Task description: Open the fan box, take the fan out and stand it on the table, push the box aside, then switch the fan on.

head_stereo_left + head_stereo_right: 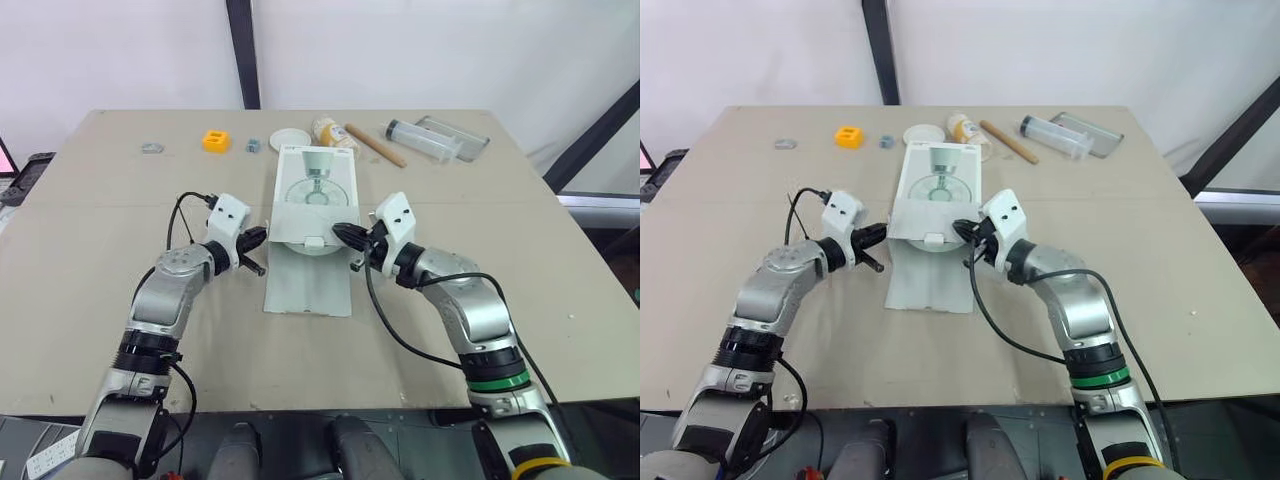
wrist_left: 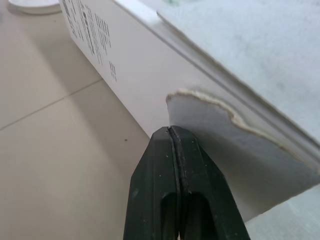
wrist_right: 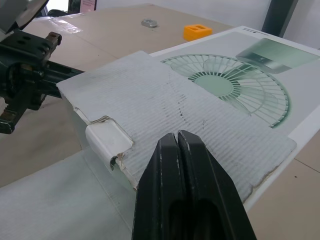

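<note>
From my end the job is barely under way. The fan box [image 1: 315,195] lies flat in the middle of the table [image 1: 100,210], printed fan picture facing up, its near end toward me. One long flap [image 1: 308,285] is already folded out and lies flat on the table between the two arms, so the opening has begun. An inner flap [image 3: 165,95] of bare corrugated card still covers the near part of the box top, with a small white tab [image 3: 107,140] at its torn edge. The left gripper [image 1: 255,240] sits at the box's near left corner with its fingers pressed together. In its wrist view the tips [image 2: 171,131] rest against the ragged edge of a side flap. I think they are only touching it and not pinching it, but the angle is too tight for me to be sure. The right gripper [image 1: 340,233] is at the near right corner, likewise clenched with nothing between its fingers, its tips just over the corrugated flap. I judge that the fan is still inside, so nearly everything is left to do: finish clearing the flaps, draw the fan out, stand it up, push the box aside and switch the fan on. Along the far edge sit a yellow block [image 1: 216,140], a wooden stick [image 1: 375,145] and a clear container [image 1: 430,140], well apart from the box. I judge there is bare table on either side for the fan and for the pushed box.
</note>
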`<control>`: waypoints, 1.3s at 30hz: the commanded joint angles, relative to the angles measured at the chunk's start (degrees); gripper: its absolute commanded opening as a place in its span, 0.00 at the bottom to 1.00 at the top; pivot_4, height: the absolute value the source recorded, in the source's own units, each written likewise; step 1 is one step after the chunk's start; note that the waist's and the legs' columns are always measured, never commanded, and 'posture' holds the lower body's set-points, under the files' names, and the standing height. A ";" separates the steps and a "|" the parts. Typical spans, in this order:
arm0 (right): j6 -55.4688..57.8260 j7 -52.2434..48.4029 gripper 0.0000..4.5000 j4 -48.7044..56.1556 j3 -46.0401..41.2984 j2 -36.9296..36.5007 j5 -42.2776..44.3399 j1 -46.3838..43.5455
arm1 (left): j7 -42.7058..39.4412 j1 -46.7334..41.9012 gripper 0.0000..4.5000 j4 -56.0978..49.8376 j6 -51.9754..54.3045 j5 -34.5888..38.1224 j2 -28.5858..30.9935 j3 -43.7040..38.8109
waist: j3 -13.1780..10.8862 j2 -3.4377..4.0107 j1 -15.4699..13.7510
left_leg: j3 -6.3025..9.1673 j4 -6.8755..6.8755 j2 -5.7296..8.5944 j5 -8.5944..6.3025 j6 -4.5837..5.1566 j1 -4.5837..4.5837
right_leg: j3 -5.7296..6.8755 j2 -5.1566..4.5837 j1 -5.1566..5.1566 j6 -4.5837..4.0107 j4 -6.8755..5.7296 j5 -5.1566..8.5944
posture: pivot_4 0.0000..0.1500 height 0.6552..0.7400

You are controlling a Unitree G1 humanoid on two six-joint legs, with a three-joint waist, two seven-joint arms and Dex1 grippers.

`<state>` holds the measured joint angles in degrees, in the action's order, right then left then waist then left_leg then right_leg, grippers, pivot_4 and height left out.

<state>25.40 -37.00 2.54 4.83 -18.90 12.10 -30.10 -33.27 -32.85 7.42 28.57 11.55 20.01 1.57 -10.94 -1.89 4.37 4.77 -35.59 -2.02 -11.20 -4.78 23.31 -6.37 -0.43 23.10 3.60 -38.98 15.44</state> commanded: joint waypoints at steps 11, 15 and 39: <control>0.09 -0.35 0.01 -0.57 1.33 0.54 -0.14 0.55 | -2.92 6.77 0.00 -15.80 8.14 15.16 3.12 -10.97 | 0.00 0.00 0.10 | 0.00 0.01 -0.02 0.00 0.00 -0.01 | 0.00 0.01 0.00 0.03 0.00 0.02 | 1.00 1.00; -0.10 -0.50 0.01 -0.84 1.43 0.58 -0.17 0.43 | -3.61 9.20 0.00 -19.96 13.20 20.87 4.77 -13.67 | 0.00 -0.01 0.06 | 0.00 0.00 -0.03 0.00 0.00 -0.01 | 0.00 0.01 0.00 0.13 0.00 0.08 | 1.00 1.00; -0.59 -1.95 0.01 -3.07 2.22 0.23 -0.34 -0.92 | 29.19 31.66 0.00 -38.98 30.25 59.47 -8.49 -18.54 | 0.13 -0.21 0.07 | -0.03 0.00 -0.07 0.00 0.00 -0.15 | -0.04 0.04 -0.11 0.11 0.03 0.07 | 1.00 1.00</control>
<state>24.34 -38.63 0.33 6.21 -18.54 12.07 -31.14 -5.08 -1.43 -29.95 60.97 70.37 11.84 -17.58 -10.81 -2.10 4.44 4.75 -35.59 -2.10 -11.20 -4.79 23.16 -6.40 -0.38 23.00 3.70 -38.94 15.51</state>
